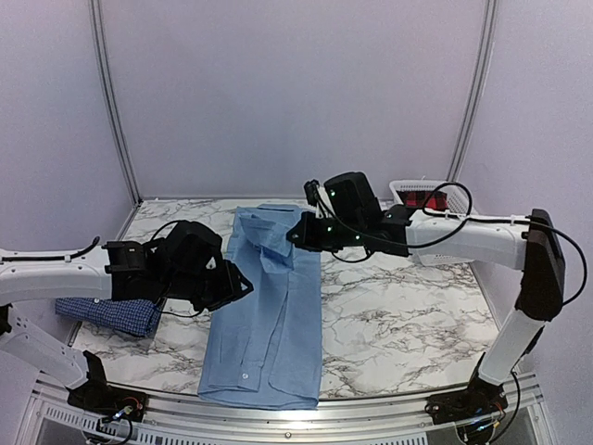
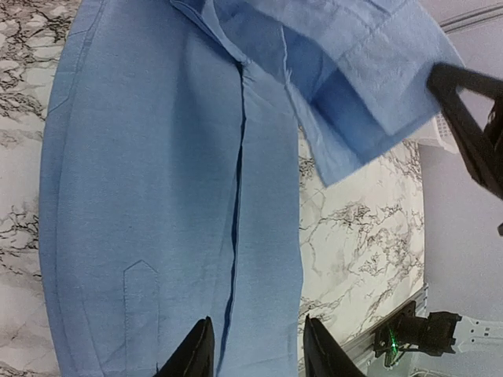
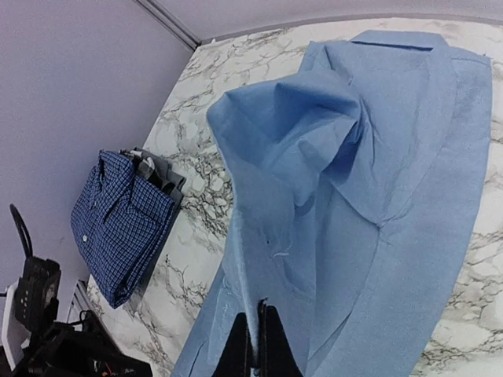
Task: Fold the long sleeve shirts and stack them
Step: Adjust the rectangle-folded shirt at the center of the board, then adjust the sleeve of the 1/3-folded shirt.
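- The light blue shirt lies lengthwise down the middle of the marble worktop, with its near end close to the front edge.
- The right gripper is pinched tight on a fold of this shirt's cloth in its far half and holds that fold raised off the rest.
- The left gripper hangs over the shirt's left part, its fingers spread apart with nothing gripped.
- The dark blue check shirt lies folded at the worktop's left edge, partly under the left arm.

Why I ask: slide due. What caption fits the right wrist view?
Right jaws pinch a raised fold of the light blue shirt; folded checked shirt lies apart on the table.
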Controlling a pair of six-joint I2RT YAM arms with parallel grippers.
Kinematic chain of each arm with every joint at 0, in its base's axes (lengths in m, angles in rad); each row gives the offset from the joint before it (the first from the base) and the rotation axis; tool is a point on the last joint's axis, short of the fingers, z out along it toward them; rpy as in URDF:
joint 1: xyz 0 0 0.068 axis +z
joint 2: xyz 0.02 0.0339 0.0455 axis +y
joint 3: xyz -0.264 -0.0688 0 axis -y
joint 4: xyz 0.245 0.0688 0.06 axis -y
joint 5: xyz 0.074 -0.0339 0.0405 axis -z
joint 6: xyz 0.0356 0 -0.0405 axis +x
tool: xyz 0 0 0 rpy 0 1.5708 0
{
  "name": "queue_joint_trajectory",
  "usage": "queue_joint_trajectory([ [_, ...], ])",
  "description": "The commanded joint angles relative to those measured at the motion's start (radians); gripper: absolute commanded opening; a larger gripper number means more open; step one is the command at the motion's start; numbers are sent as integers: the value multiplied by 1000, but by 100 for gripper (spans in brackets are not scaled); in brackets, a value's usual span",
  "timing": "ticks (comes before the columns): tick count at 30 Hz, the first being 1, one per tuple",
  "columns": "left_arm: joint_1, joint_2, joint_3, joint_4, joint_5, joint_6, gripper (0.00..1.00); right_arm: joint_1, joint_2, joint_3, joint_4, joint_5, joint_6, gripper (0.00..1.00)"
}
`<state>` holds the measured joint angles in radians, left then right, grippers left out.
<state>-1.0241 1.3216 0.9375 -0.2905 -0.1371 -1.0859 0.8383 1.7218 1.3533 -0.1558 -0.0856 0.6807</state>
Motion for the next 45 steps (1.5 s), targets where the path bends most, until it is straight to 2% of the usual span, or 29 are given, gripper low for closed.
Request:
queue_joint_trajectory([
  [1, 37, -41, -47, -21, 30, -15, 41, 72, -32, -85, 30, 49, 84, 0],
  [12, 69, -68, -118, 2, 66, -6, 43, 170, -159, -227, -63, 230, 143, 0],
  [16, 78, -43, -121, 29, 87, 6, 43, 177, -211, -262, -2, 196, 174, 0],
  [21, 84, -7, -114, 56, 114, 11, 43, 145, -279, -331, -69, 309, 266, 0],
  [26, 88, 8, -118, 73, 134, 16, 44, 126, -378, -505, 39, 260, 409, 0],
  [30, 88, 30, -123, 103, 183, 15, 44, 181, -426, -603, 177, 225, 549, 0],
  [36, 89, 38, -152, 141, 200, 2, 44, 272, -432, -592, 378, 215, 699, 0],
  [40, 89, 26, -168, 153, 196, -8, 44, 336, -423, -553, 426, 264, 759, 0],
  [44, 89, 15, -182, 155, 194, -11, 45, 360, -426, -623, 426, 267, 801, 0],
  [45, 88, 15, -185, 154, 196, -10, 45, 364, -435, -645, 423, 264, 802, 3],
])
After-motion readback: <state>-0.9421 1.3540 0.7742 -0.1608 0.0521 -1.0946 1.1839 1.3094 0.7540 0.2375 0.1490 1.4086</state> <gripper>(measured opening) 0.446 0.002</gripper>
